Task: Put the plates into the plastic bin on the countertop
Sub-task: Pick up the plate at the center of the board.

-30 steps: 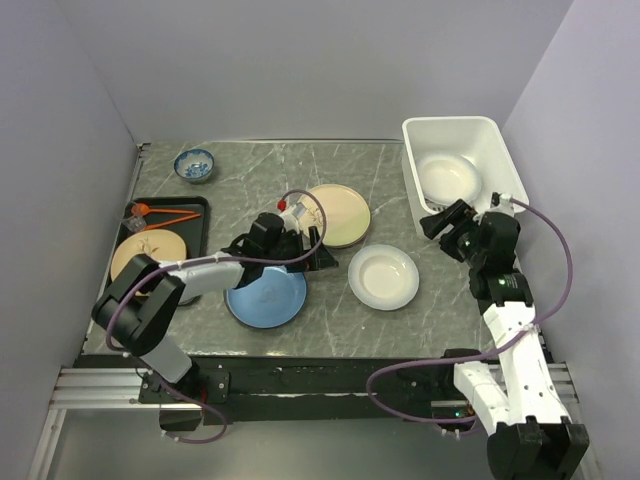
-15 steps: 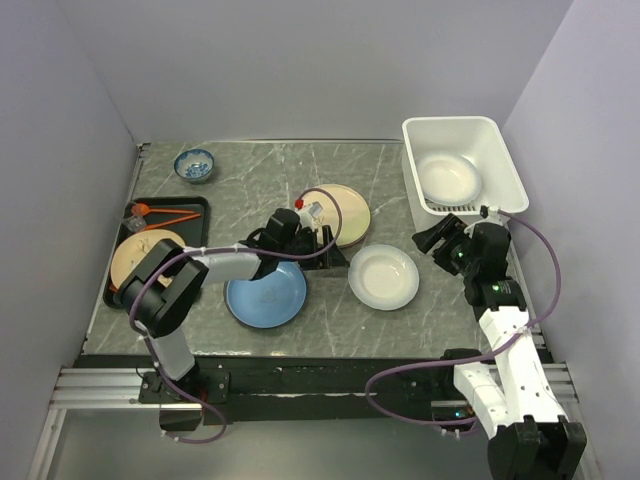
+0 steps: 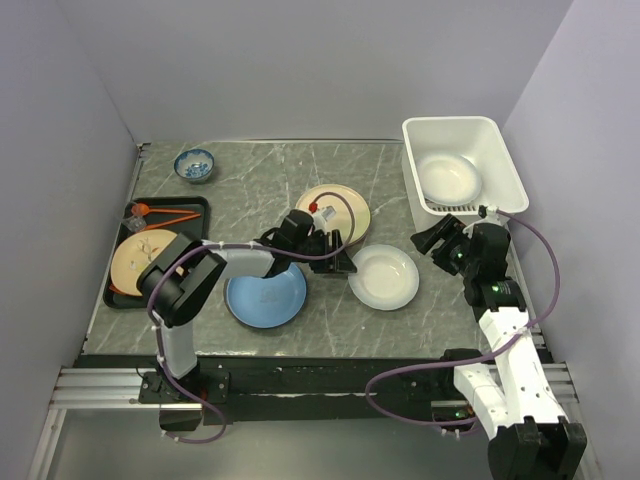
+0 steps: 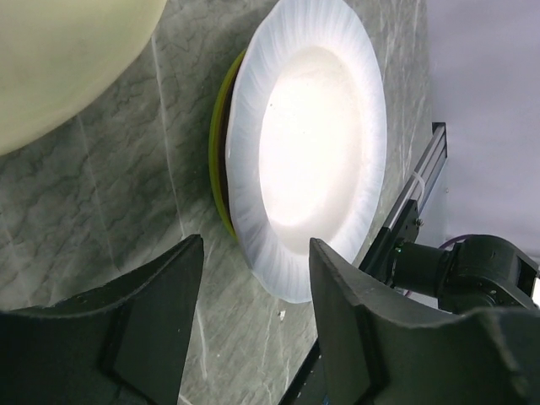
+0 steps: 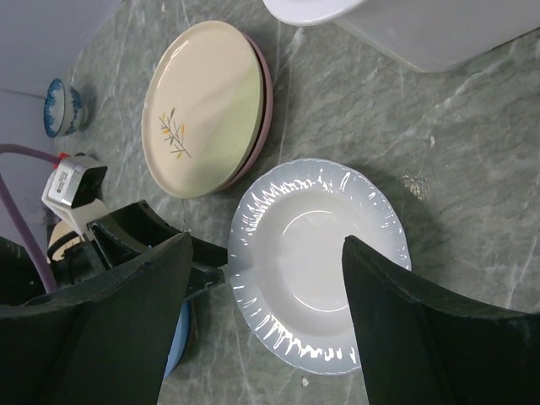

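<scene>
A white plate (image 3: pixel 383 277) lies on the dark countertop (image 3: pixel 250 185), and the left wrist view shows it (image 4: pixel 308 148) resting on a yellow-green plate (image 4: pixel 221 152). My left gripper (image 3: pixel 340 262) is open and empty, low at that plate's left edge. My right gripper (image 3: pixel 435 240) is open and empty, above the plate's right side. The cream leaf-sprig plate (image 3: pixel 335 213) sits on a pink plate (image 5: pixel 266 84). A blue plate (image 3: pixel 266 293) lies under my left arm. The white bin (image 3: pixel 500 150) at the back right holds one white plate (image 3: pixel 448 178).
A black tray (image 3: pixel 195 205) at the left holds a cream-and-orange plate (image 3: pixel 148 255) and an orange utensil. A small blue-and-white bowl (image 3: pixel 194 163) stands at the back left. Grey walls close in the left, back and right sides.
My left gripper has moved right from between the blue and white plates to the white plate's left edge. My right gripper dropped back slightly from the bin, then held still.
</scene>
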